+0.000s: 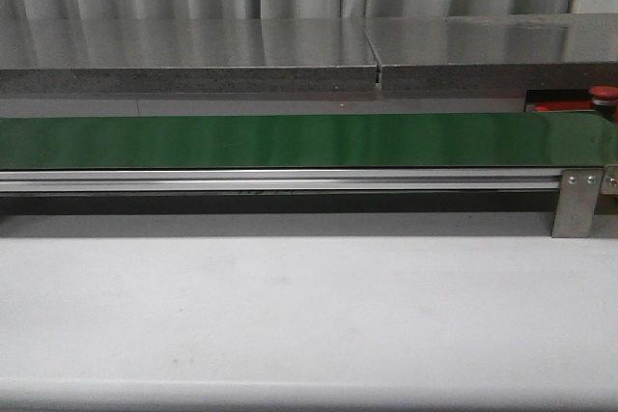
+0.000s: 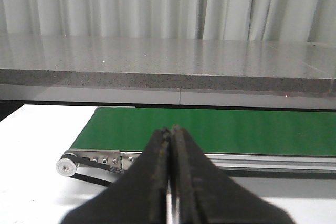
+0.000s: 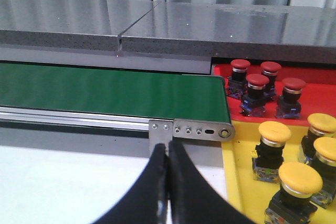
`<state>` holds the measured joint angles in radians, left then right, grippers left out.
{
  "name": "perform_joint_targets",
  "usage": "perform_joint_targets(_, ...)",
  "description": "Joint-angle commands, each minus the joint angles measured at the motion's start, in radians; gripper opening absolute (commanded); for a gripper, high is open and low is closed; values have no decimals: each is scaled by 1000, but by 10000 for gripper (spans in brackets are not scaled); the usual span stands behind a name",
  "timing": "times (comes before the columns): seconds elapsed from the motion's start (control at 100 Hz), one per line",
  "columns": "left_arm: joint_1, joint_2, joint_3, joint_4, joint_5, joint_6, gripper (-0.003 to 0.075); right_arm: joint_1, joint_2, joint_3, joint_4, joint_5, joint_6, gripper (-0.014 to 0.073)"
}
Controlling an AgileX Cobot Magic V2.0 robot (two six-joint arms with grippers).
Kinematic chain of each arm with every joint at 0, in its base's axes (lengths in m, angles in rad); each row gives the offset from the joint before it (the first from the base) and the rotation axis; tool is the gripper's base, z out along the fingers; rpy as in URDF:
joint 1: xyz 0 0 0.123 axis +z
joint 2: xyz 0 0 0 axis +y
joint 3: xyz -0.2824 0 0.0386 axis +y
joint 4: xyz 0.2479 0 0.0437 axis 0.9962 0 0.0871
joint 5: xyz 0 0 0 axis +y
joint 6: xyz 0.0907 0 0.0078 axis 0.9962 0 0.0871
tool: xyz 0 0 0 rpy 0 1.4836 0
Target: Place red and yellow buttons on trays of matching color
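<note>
Four red buttons [image 3: 257, 81] sit in the red tray [image 3: 315, 88] beyond my right gripper [image 3: 168, 153], yellow ones [image 3: 274, 131] nearer. Both grippers, left [image 2: 171, 140] included, are closed, empty. Belt [image 1: 290, 140] bare: I should wait, then open before descending.

Front view looks straight ahead over the white table [image 1: 309, 325], side-on to the green belt [image 1: 290, 140] | left wrist sits low, facing the belt's roller end | right wrist close on the opposite end | all three share the belt.
</note>
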<state>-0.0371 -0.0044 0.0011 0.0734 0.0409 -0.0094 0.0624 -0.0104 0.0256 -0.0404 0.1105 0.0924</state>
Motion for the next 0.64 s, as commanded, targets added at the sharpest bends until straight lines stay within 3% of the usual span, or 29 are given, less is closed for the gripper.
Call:
perform_joint_targets(0.0,1,-37,10,-5,-74,-10,-19,1,-19,-18,-10,-80,-3,-118)
perform_joint_targets(0.63,1,-37,10,-5,-74,-10,-19,1,-19,-18,-10,-80,-3,-118)
